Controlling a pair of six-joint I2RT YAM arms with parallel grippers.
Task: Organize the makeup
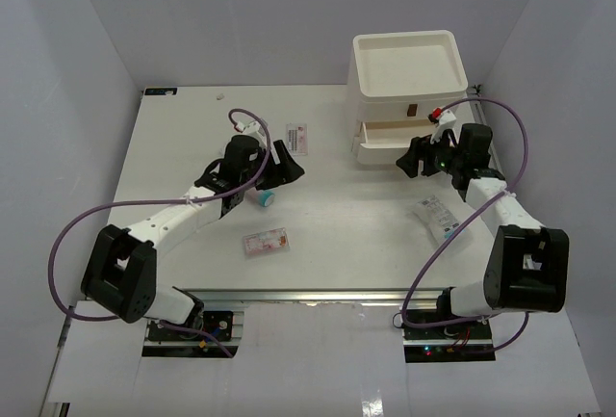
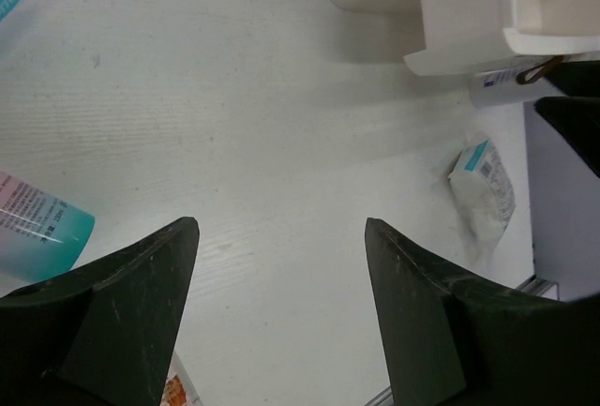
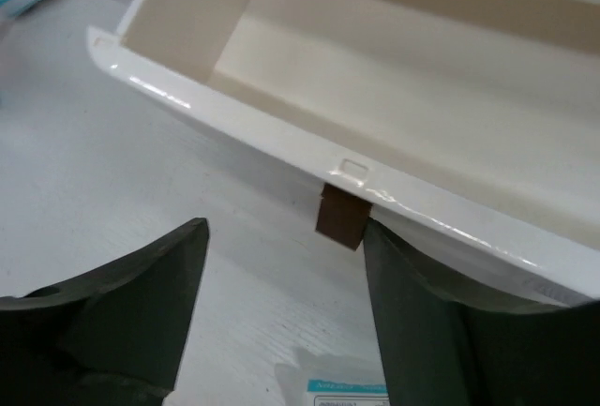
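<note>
1. My left gripper (image 1: 287, 169) is released. The fingers are spread wide and nothing sits between them except the bare white table (image 1: 346, 244). The arm reaches diagonally toward mid-table, with the wrist well above the table and closer to level than down.
2. The pink tube with teal cap (image 1: 262, 197) lies flat just beside that gripper, on the near side. In the left wrist view it sits outside the left finger (image 2: 112, 312), not between the jaws. Its long axis looks roughly crosswise on the table, cap end toward the right. My left arm is clearly the nearer one.
3. One flat pink-and-white sachet (image 1: 266, 242) lies nearer my base, apart from the tube. A second pink-and-white sachet (image 1: 297, 138) lies beyond the gripper.
4. The white three-drawer box (image 1: 404, 75) stands at the far right, with one open drawer (image 1: 383, 140) pulled out toward me.
5. My right gripper (image 1: 414, 159) is also released and holds nothing. It hovers level just in front of the drawer, and the brown handle tab (image 3: 339, 216) sits in line with the gap between the fingers.
6. The clear blue-and-white printed packet (image 1: 438, 217) lies flat beside my right forearm, behind the gripper. The right arm is nearer to it.
</note>
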